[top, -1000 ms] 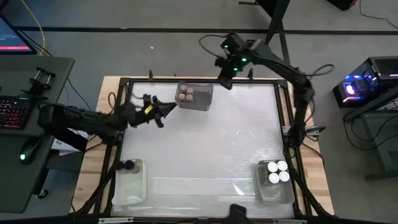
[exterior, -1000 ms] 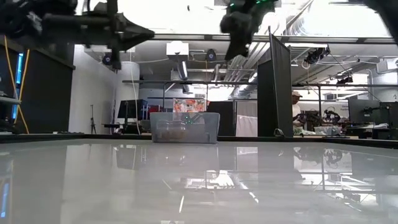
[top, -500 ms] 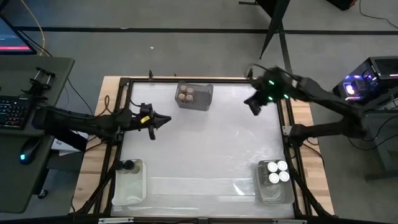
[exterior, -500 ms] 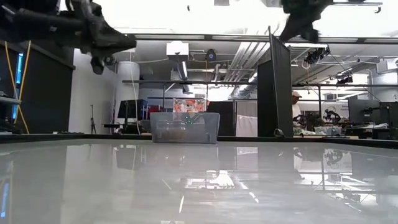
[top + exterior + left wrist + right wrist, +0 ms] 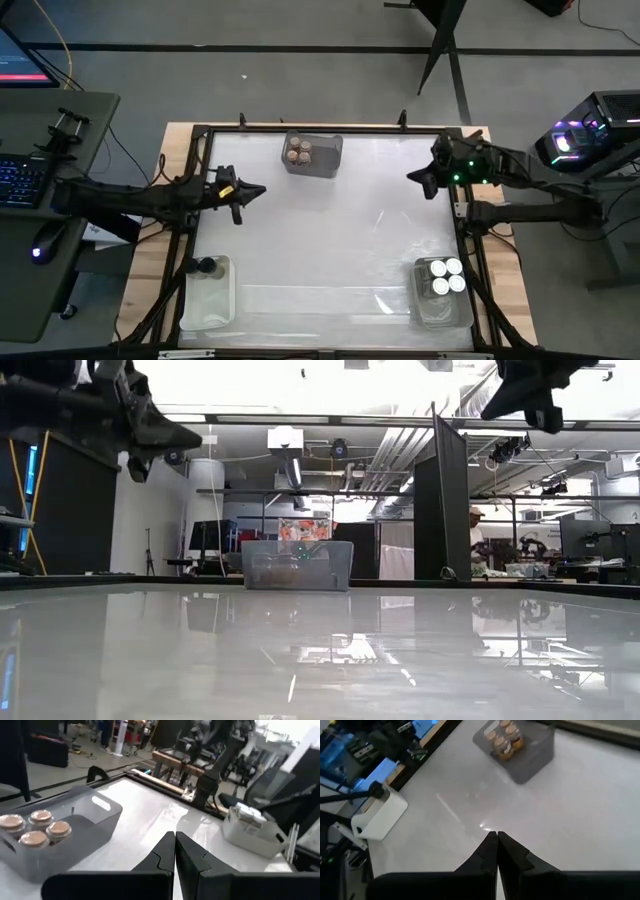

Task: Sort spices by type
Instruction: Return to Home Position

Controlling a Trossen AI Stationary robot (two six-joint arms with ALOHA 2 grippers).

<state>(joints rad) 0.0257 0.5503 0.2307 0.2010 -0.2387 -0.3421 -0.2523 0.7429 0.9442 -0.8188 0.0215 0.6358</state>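
My left pincer (image 5: pixel 260 189), frame left, and right pincer (image 5: pixel 412 177), frame right, hover over the bench (image 5: pixel 330 240), fingers pressed together, while brown-topped jars (image 5: pixel 298 152) sit in the top-centre bin (image 5: pixel 331 162).

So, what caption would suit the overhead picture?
Brown-topped jars in the grey bin, white-lidded jars in a clear bin; left end effector and right end effector shut and empty.

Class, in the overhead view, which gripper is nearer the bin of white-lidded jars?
Right. The right gripper hangs at the right edge of the table, the same side as the bin; the left gripper is across the table, at its left edge.
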